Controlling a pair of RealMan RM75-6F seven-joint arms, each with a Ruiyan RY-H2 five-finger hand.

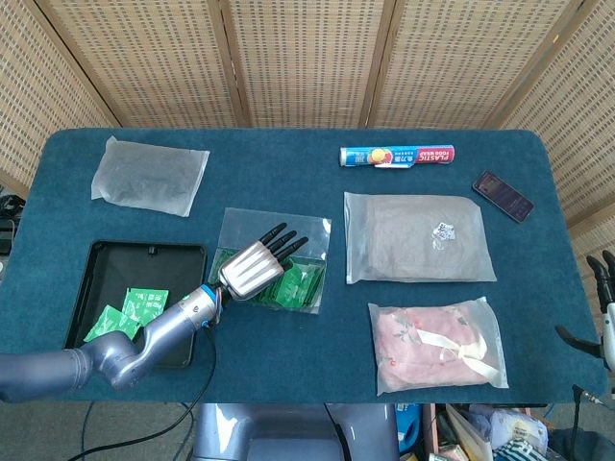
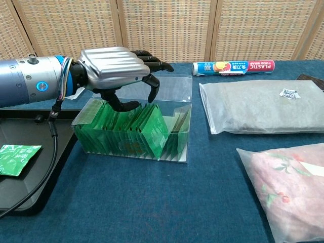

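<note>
A: What lies on the blue desk (image 1: 288, 163), biggest first?

B: A grey garment in a frosted bag (image 1: 419, 237), a pink floral one in a clear bag (image 1: 437, 344) nearer the front, a black tray (image 1: 106, 267) holding loose green sachets (image 1: 144, 303), another frosted bag (image 1: 150, 175) at the far left, a roll of plastic wrap (image 1: 396, 156), and a phone (image 1: 503, 195).

A: And the clear box of green sachets (image 2: 132, 131)?

B: Mid-desk, just right of the tray, open on top.

A: The left robot hand (image 2: 119, 66)?

B: Over the box, only the index finger curled down, thumb dipping among the sachets; holding nothing I can see.

A: The right robot hand (image 1: 603, 298)?

B: At the desk's right edge, fingers spread wide, empty.
</note>
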